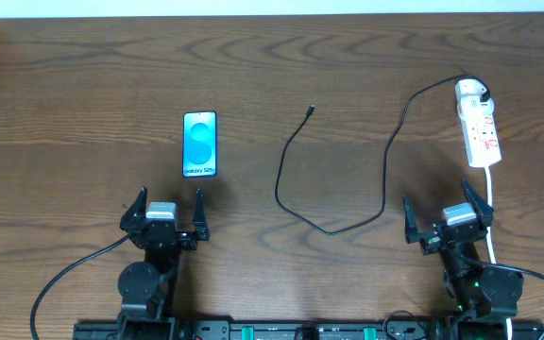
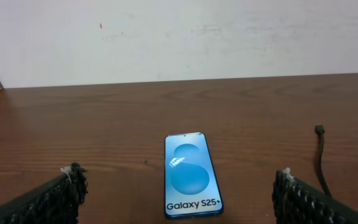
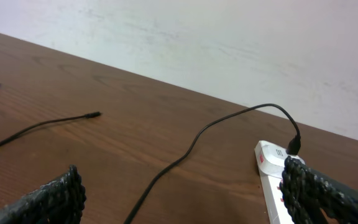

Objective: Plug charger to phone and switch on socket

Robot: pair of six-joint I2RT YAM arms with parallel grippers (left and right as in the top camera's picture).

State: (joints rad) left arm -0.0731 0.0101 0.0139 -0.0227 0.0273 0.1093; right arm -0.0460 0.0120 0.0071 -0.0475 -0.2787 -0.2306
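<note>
One phone (image 1: 200,144), one charger (image 1: 277,189), one socket (image 1: 480,127), two tools (image 1: 169,201) (image 1: 439,202).

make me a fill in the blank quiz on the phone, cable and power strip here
The phone lies with its screen facing ____.
The cable is plugged into the strip but not into the ____.
The left hand and right hand are both empty and ____.
The phone lies nearer the ____ hand.
Missing words: up; phone; open; left.

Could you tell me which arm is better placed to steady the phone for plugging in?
Left: the phone lies straight ahead of the open left gripper; the right gripper sits far off, by the socket.
</note>
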